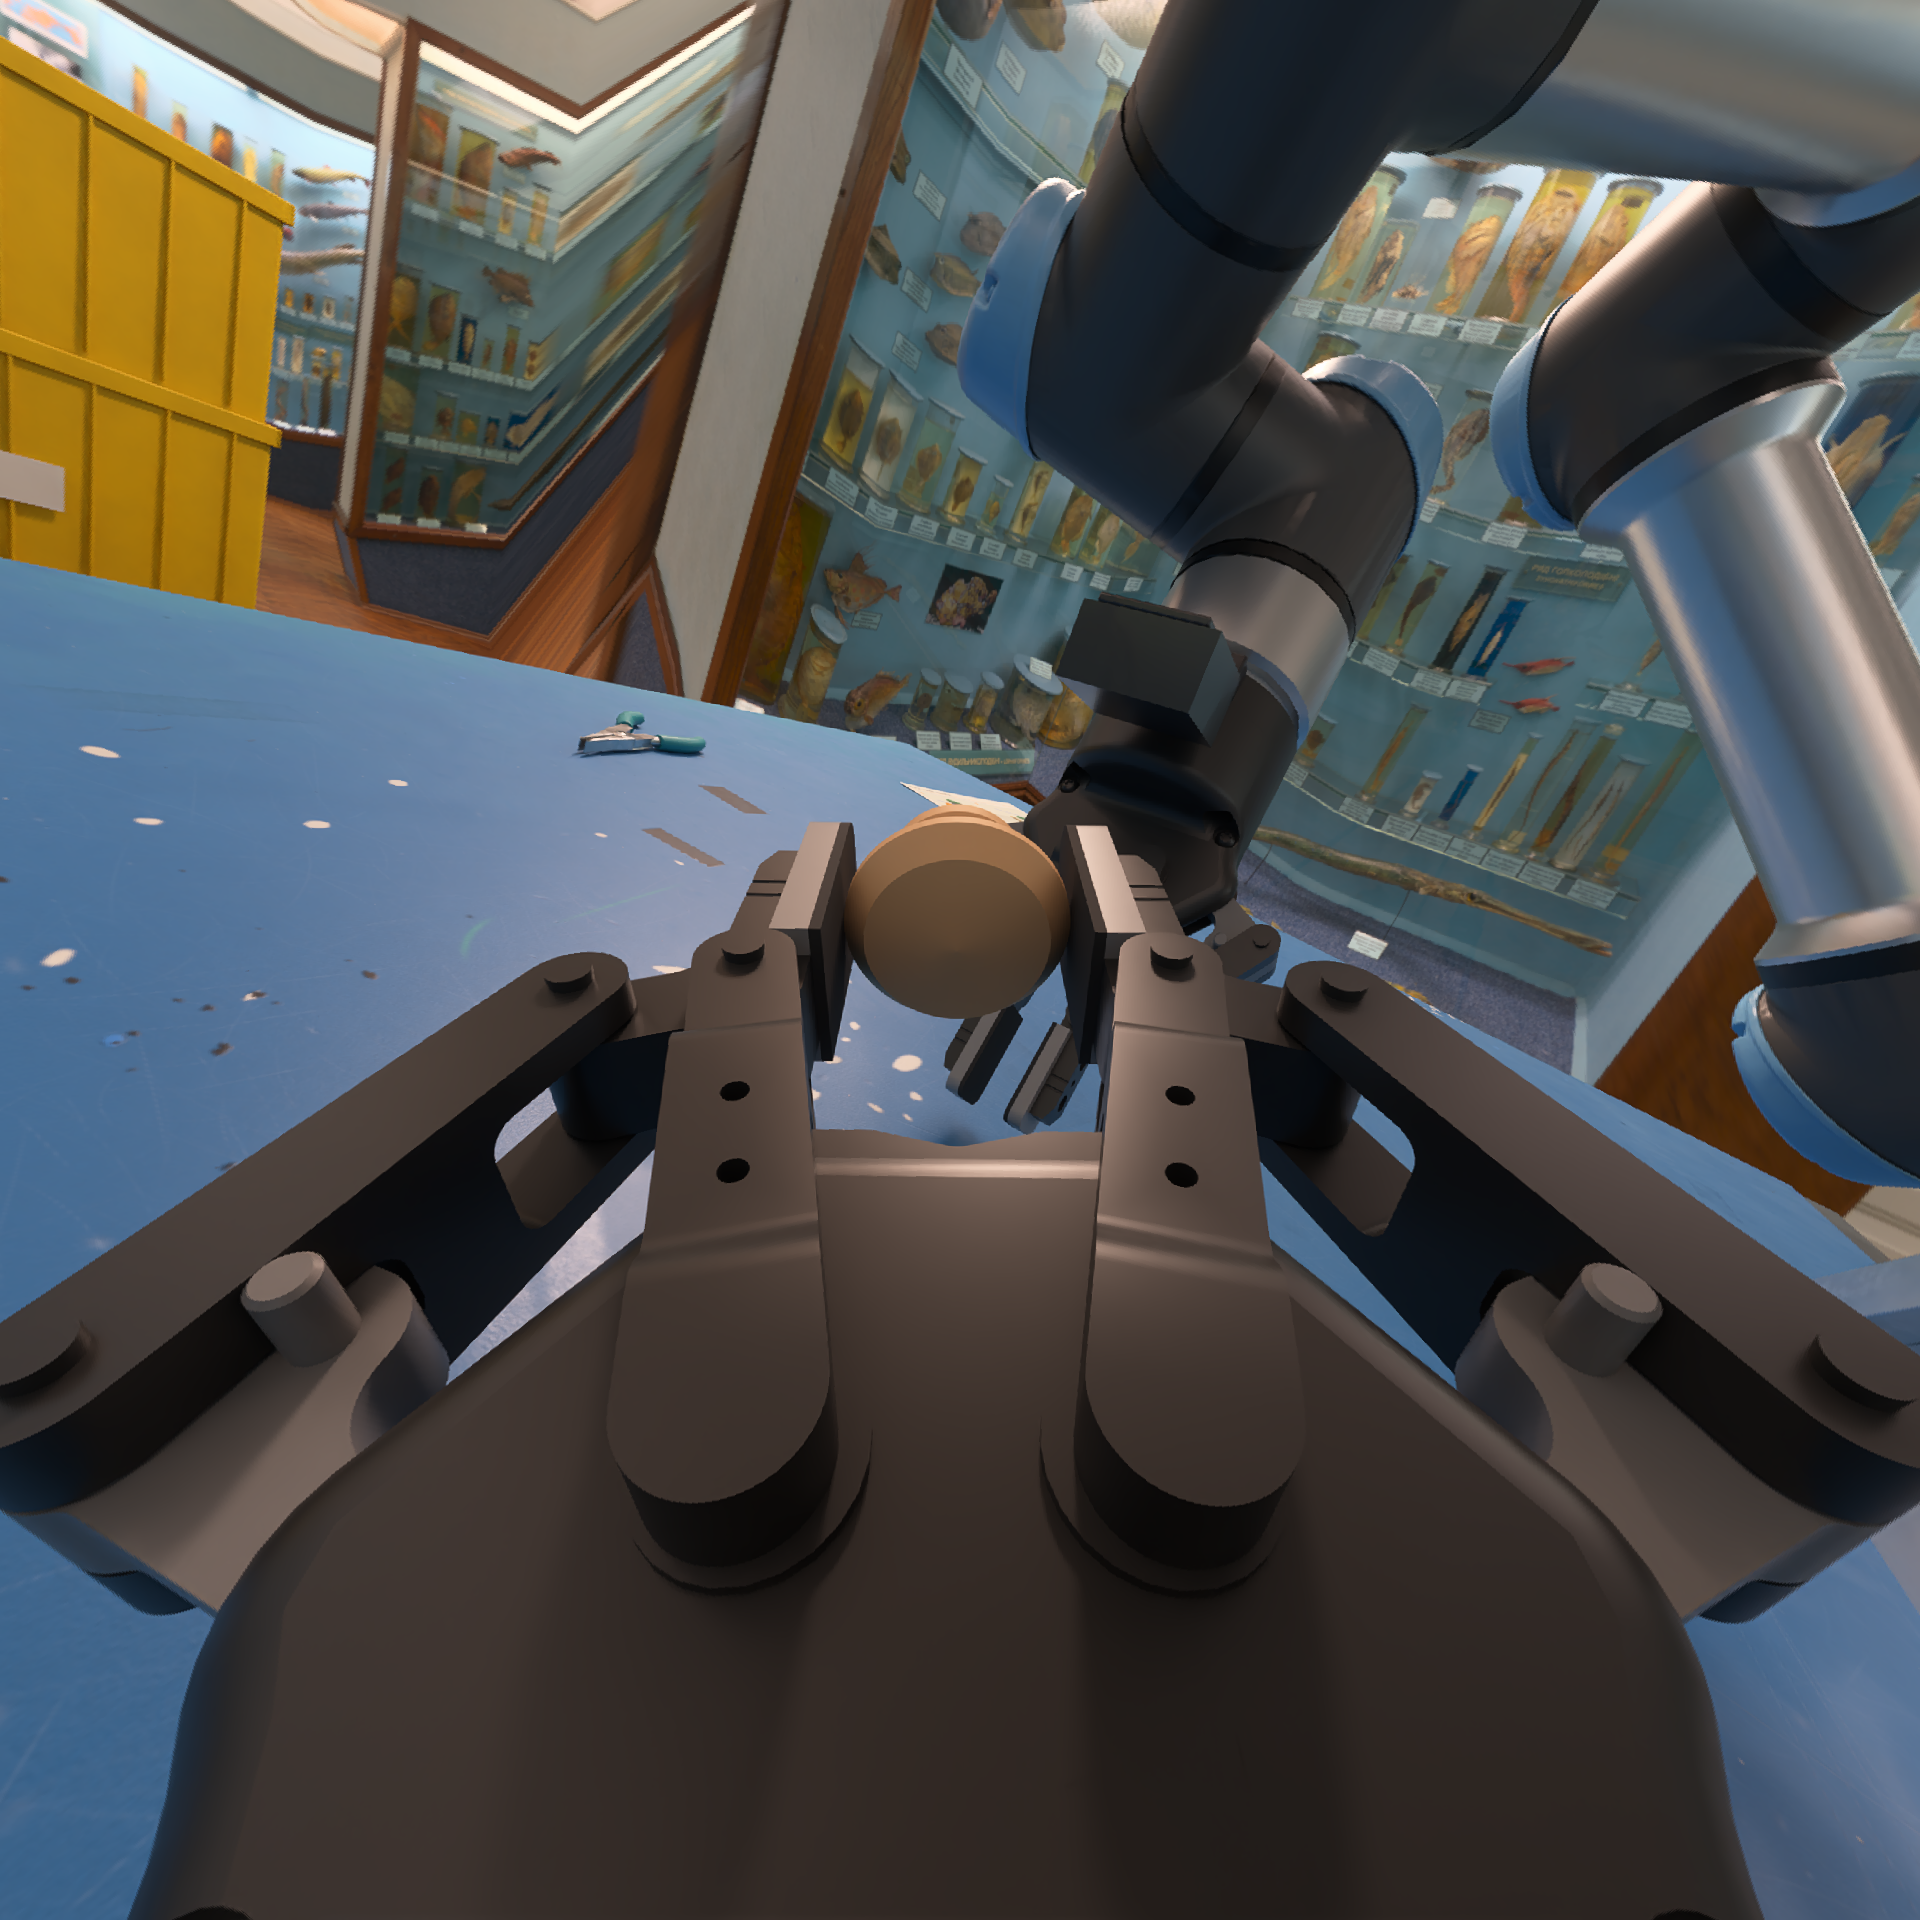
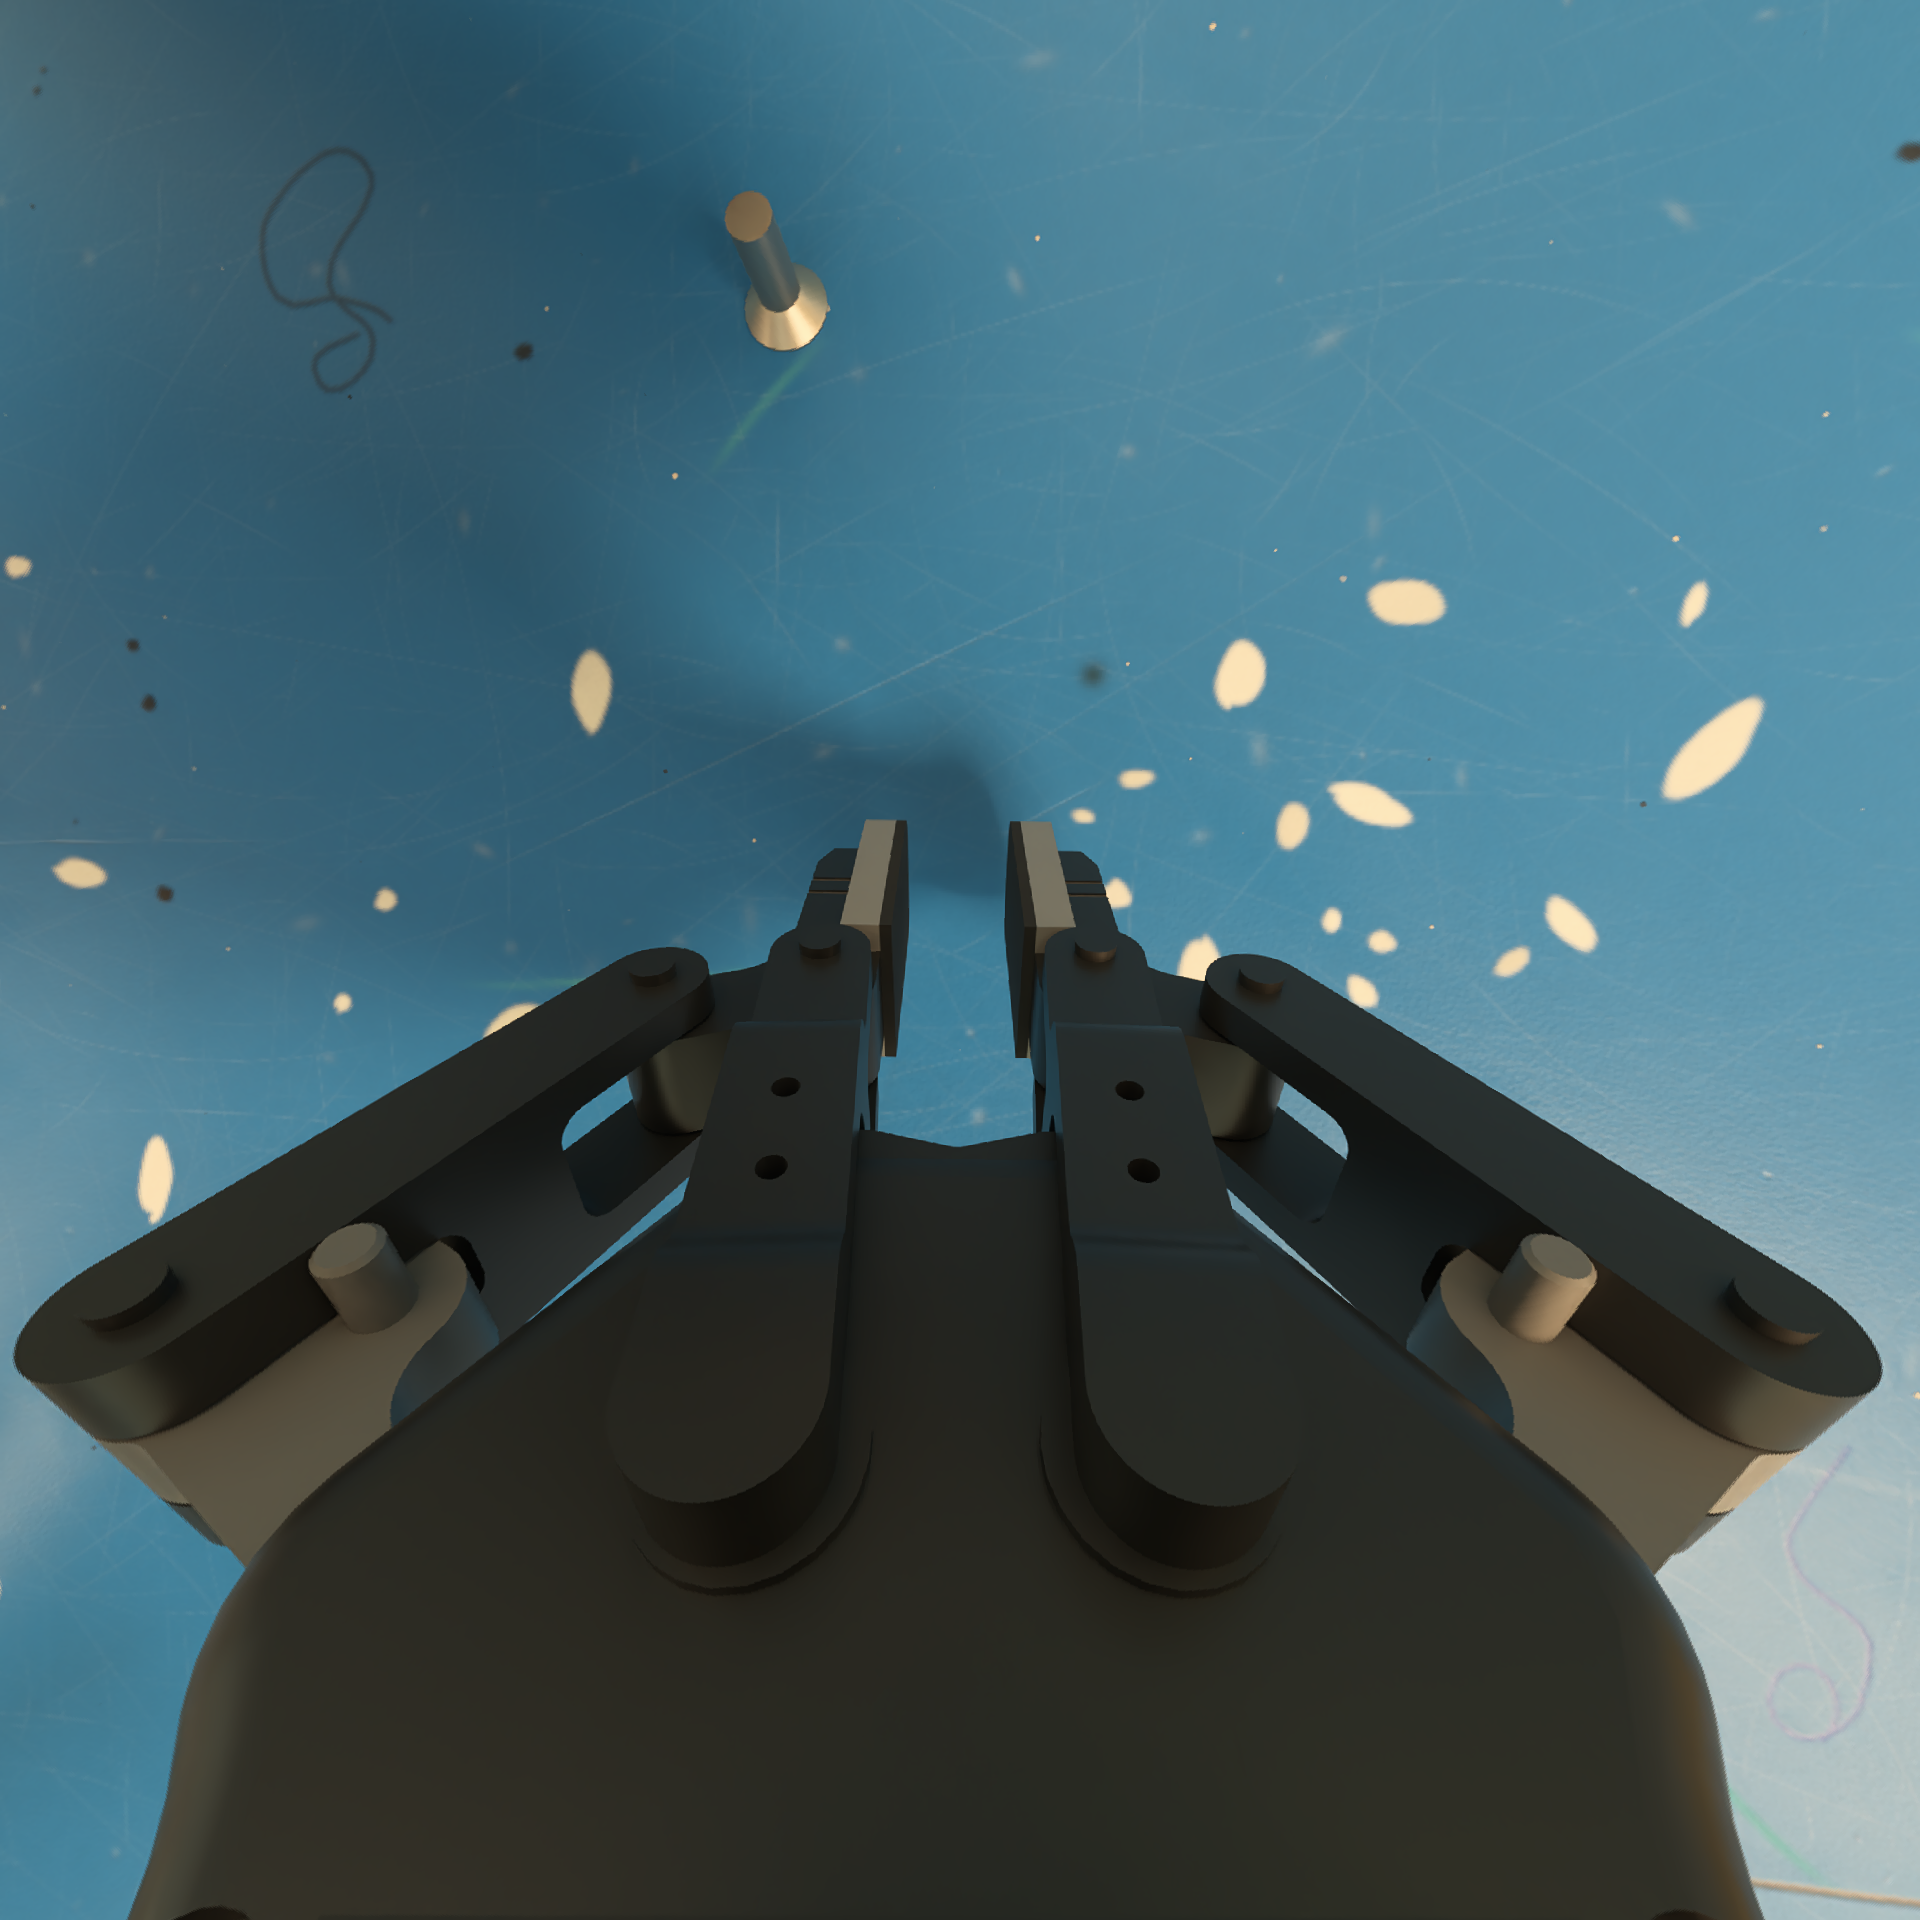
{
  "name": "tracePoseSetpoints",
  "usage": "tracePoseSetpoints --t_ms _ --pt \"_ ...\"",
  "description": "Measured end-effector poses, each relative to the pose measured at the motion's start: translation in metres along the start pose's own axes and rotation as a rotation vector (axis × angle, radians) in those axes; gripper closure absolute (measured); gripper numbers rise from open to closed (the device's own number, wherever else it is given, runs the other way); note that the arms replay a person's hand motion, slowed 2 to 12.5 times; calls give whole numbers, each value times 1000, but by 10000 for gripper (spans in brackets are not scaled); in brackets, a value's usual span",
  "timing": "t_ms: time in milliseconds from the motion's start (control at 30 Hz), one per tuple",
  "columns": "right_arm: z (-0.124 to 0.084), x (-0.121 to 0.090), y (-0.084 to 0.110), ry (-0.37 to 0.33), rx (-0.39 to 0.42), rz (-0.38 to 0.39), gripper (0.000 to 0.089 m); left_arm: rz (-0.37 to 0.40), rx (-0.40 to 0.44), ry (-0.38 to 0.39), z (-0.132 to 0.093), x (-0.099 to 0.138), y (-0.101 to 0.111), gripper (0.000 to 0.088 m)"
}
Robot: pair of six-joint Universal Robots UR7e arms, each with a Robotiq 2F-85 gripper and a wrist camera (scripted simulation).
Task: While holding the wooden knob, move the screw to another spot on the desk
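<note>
My left gripper [image 1: 956, 868] is shut on the round wooden knob [image 1: 956, 920] and holds it just above the blue desk [image 1: 312, 935]. The metal screw [image 2: 774, 281] lies on the desk [image 2: 1403, 364] in the right wrist view, ahead of my right gripper [image 2: 958, 842] and a little to its left. The right gripper points down at the desk. Its fingers stand a narrow gap apart with nothing between them. It also shows in the left wrist view [image 1: 1013, 1075], just behind and below the knob. The screw is hidden in the left wrist view.
A teal-handled hand tool [image 1: 639, 738] lies far back on the desk. A yellow crate [image 1: 125, 343] stands beyond the desk at the left. The right arm [image 1: 1247, 416] reaches over the desk's right side. The desk's far edge runs just behind the knob.
</note>
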State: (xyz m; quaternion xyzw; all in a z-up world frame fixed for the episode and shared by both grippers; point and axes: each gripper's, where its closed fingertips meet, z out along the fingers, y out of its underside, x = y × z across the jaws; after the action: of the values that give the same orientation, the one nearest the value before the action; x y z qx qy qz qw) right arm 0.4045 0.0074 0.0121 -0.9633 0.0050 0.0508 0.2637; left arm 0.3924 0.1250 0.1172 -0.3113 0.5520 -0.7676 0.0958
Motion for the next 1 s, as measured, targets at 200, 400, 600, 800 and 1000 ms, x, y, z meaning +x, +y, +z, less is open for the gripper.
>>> tracePoseSetpoints --t_ms 200,400,600,800,1000 --pt "-4 3 -2 29 18 -13 720 -1 2 1 0 0 0 532" --pt "-13 6 -2 52 53 -14 725 -3 2 1 0 0 0 532" --pt "-19 11 1 86 56 -24 731 -2 -1 1 0 0 0 532" --pt "-20 18 1 133 53 -54 736 0 -2 0 0 0 0 532" --pt "-20 24 -5 158 75 -68 739 0 0 -1 0 0 0 532"
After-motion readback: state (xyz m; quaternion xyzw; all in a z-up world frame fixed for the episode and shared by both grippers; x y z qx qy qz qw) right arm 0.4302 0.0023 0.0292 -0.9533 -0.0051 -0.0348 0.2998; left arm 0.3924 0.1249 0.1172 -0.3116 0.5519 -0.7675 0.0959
